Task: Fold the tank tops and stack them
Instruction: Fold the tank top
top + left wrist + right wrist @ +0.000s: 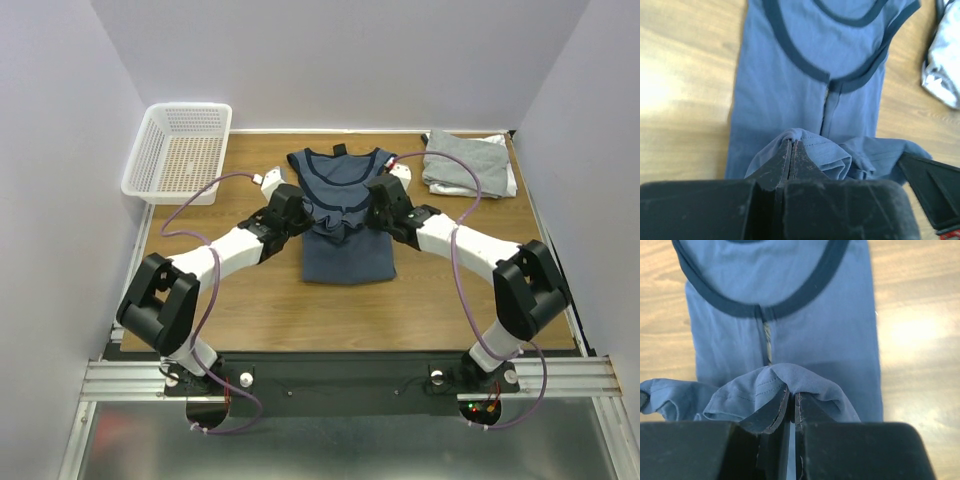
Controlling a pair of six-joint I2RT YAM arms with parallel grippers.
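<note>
Quick note on this fold, using the white mesh basket (170, 195) as our reference for where stuff was.

The navy tank top (345, 255) lay on the table (250, 310) a little to the right of the basket, with its neckline about level with the basket. The folded grey and white tops (465, 160) sat further right again, well apart from the basket.

The left gripper (298, 212) was on the side of the top nearer the basket and the right gripper (380, 208) on the side farther from it. Both sets of jaws were pinched down narrow on the stitched hem, which was lifted over the middle of the shirt. In both wrist views the hem draped right over the fingertips, with the dark neckline trim lying flat just ahead.

Our read was that we were partway through bringing the hem up to the shoulders. The cloth between the two grippers looked slack and bunched, so we figured it was worth spreading them slightly apart to tension the hem. We also wanted them moving level and together. The plan was to set the hem down square on the neckline and let go only once it lay flat. We thought a lopsided drop would leave a crooked fold and a wobbly stack.
</note>
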